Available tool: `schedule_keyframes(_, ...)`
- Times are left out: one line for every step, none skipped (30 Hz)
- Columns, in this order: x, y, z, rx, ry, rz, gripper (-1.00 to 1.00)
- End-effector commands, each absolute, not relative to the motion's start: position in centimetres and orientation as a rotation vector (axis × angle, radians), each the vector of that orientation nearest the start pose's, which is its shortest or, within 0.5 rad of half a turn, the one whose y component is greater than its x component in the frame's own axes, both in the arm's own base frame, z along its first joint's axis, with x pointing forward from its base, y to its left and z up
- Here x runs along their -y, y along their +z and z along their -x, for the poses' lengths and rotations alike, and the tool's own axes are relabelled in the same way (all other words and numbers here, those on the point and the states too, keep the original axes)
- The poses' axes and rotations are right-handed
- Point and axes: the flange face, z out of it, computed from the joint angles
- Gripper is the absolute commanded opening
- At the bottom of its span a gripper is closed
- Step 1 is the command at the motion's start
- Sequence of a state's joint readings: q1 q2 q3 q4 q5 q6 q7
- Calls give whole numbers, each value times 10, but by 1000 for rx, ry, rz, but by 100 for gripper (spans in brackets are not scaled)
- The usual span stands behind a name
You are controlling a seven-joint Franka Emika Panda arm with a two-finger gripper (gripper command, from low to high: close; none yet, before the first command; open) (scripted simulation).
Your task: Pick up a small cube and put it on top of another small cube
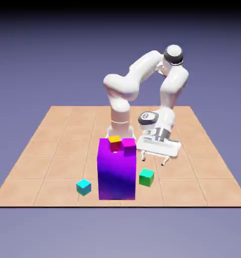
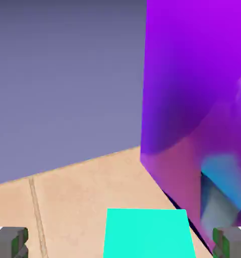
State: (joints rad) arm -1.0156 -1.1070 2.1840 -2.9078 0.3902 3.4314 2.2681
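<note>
In the hand view, the small green cube point(image 2: 148, 234) is cut off by the bottom edge, only its teal-tinted face showing, and the tall purple block point(image 2: 193, 75) runs out at the upper right; the murky shapes on its side are hard to make out. In the exterior view, the green cube sits lower right of centre, just beside the block. What holds up the orange-topped piece point(image 1: 115, 139) and the magenta piece point(image 1: 128, 145) near the block's top is unclear. The pincer point(image 1: 154, 160) is spread wide, behind the cube. A cyan cube point(image 1: 83, 187) lies lower left. The tan tiled counter point(image 1: 47, 151) fills the middle and lower frame; a plain blue-violet backdrop point(image 1: 42, 60) darkens to black at the top.
</note>
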Motion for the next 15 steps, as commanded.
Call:
schedule_keyframes(-174,133,-280,-1513,-1385,2159,0)
schedule_keyframes(-173,127,-286,-1510,-1389,2156,0)
schedule_keyframes(-172,121,-292,-1508,-1391,2155,0)
schedule_keyframes(-170,114,-298,-1507,-1393,2154,0)
schedule_keyframes(-167,108,-303,-1507,-1393,2154,0)
schedule_keyframes(-164,100,-309,-1508,-1391,2155,0)
schedule_keyframes(-160,93,-314,-1510,-1389,2157,0)
schedule_keyframes(-157,85,-318,-1513,-1385,2159,0)
schedule_keyframes(-157,85,-318,-1513,-1385,2159,-100)
schedule_keyframes(-157,85,-318,-1513,-1385,2159,-100)
schedule_keyframes(-161,93,-313,-1510,-1389,2157,-100)
schedule_keyframes(-164,101,-308,-1508,-1392,2155,-100)
schedule_keyframes(-167,108,-303,-1507,-1393,2154,-100)
schedule_keyframes(-170,115,-297,-1507,-1393,2154,-100)
schedule_keyframes(-172,121,-292,-1508,-1391,2155,-100)
